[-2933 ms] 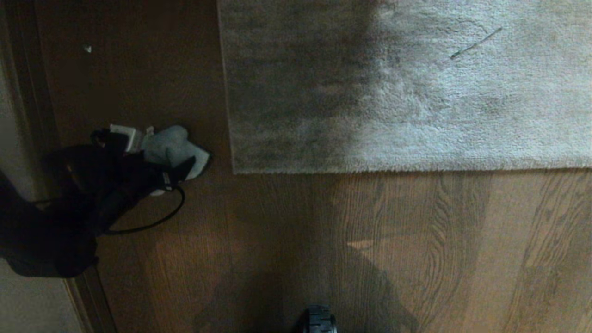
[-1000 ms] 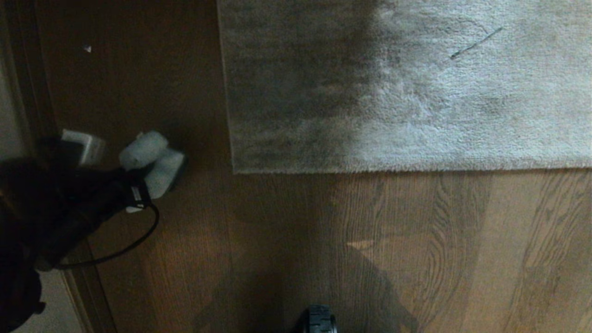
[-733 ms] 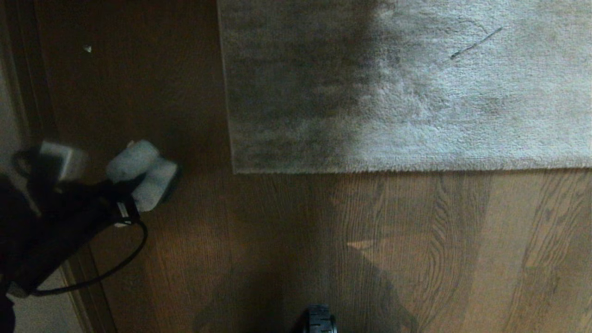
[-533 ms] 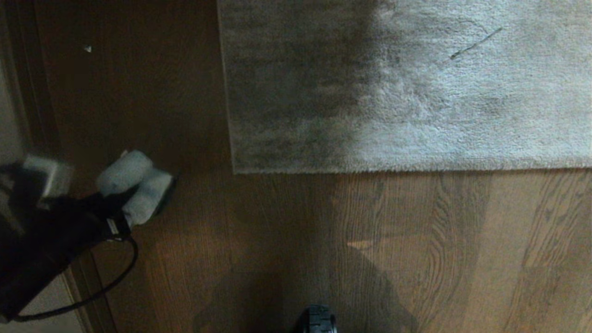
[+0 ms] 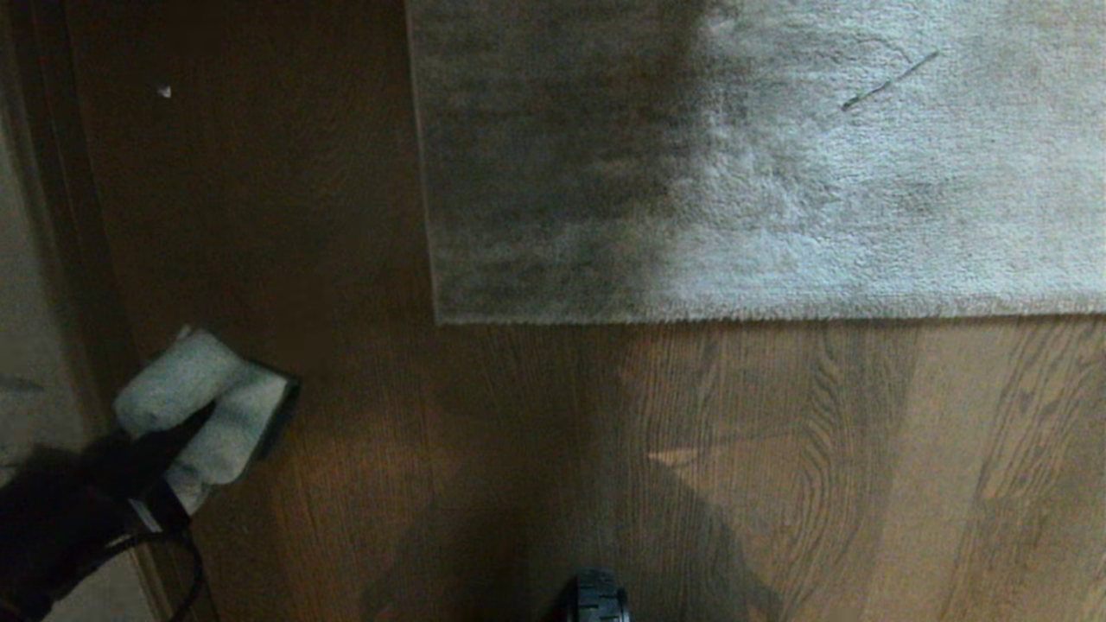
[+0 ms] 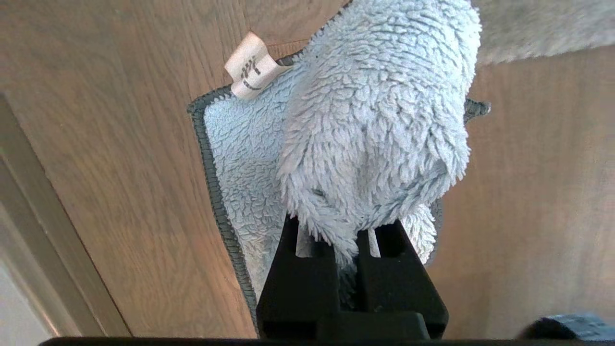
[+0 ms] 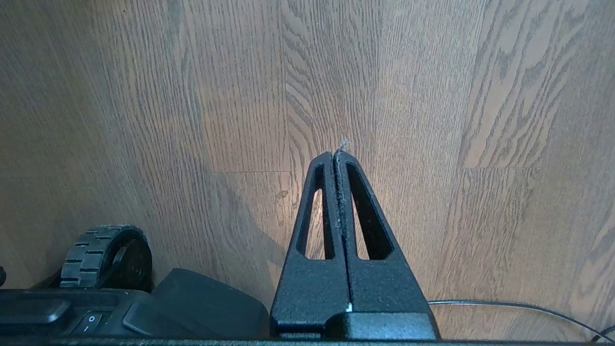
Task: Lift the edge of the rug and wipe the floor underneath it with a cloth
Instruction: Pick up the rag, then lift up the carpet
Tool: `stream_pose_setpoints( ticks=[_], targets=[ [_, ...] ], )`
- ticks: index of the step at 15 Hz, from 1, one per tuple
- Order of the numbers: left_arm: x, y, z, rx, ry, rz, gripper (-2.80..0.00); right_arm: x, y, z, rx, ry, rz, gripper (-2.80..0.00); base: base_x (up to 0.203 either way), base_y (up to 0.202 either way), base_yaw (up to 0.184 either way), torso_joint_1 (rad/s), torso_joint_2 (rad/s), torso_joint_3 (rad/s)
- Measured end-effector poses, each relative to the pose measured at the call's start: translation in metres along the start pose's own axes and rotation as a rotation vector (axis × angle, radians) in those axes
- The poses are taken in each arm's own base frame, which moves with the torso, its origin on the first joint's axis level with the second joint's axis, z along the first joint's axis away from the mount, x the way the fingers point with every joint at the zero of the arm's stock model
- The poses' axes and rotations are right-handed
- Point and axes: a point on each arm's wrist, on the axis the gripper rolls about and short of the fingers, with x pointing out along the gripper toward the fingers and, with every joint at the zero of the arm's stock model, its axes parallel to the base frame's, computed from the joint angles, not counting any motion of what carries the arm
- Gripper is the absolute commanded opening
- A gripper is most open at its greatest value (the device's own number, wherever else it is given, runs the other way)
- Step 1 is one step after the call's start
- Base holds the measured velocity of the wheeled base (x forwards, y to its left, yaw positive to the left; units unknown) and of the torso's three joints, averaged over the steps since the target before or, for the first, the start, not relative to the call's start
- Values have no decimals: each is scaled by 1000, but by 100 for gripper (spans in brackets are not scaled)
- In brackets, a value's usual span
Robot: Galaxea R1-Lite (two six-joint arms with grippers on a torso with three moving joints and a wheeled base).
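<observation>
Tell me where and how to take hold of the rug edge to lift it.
Probably best to grip the rug edge near its square corner, coming in low from the bare floor side: the border lies flat and straight, so one of the fingers likely has to slide under it.

Left claw (image 6: pixel 353 269): matte black, two flat moulded fingers on black block base. Left arm (image 5: pixel 60 527): black housing, thin black cable (image 5: pixel 186 561) looping beside wrist, small white label at wrist.

Right claw (image 7: pixel 338 158): matte black textured plastic; two tapered fingers (image 7: pixel 317 216), each with long triangular cut-out slot.

Base (image 7: pixel 144 307): black casing, rocker switch (image 7: pixel 91 319), black ribbed wheel (image 7: pixel 103 252). Thin black wire (image 7: pixel 519 307) trailing at right side.
</observation>
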Motion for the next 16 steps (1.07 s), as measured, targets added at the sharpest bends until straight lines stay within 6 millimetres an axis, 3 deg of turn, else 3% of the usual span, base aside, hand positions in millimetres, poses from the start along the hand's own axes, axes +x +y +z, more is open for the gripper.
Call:
stream_pose_setpoints(
  ticks=[8, 16],
  targets=[
    [-42, -8, 2, -33, -8, -54, -280, 0, 0, 0, 0, 0, 0, -280, 0, 0, 0, 0, 0, 0],
    [-93, -20, -29, -100, 161, -116, -280, 0, 0, 0, 0, 0, 0, -280, 0, 0, 0, 0, 0, 0]
  ],
)
